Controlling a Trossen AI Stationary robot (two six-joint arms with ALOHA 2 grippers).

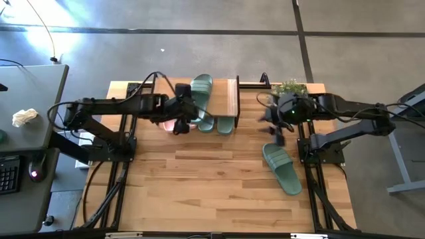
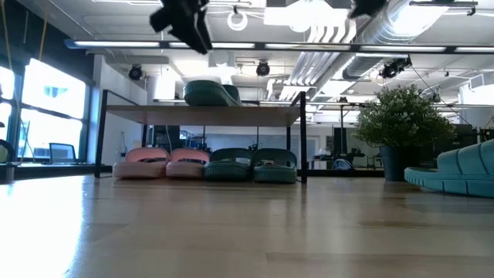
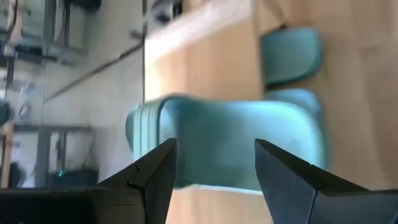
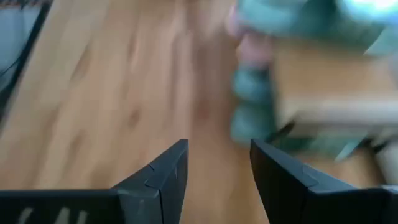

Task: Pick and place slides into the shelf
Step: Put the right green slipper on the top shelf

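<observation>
1. wooden-topped shelf (image 1: 232, 97) stands at the upper centre of the high view; in the low view a pink pair (image 2: 164, 163) and a dark green pair (image 2: 253, 164) already sit side by side under its plank
2. a fifth slide, dark green (image 2: 210, 93), lies on top of the plank, near its middle in the high view
3. the left end effector (image 1: 180, 119) hovers over the middle of the shelf, fingers spread and empty, with that top slide right ahead of it in its wrist view
4. the last green slide (image 1: 281, 168) lies on the bench (image 1: 212, 192) at centre right of the high view, well apart from the shelf
5. the right end effector (image 1: 273, 123) hangs between that slide and the shelf, fingers spread, holding nothing
6. by my reckoning five of six are on the shelf; one pick and place is left, likely for the right arm
</observation>
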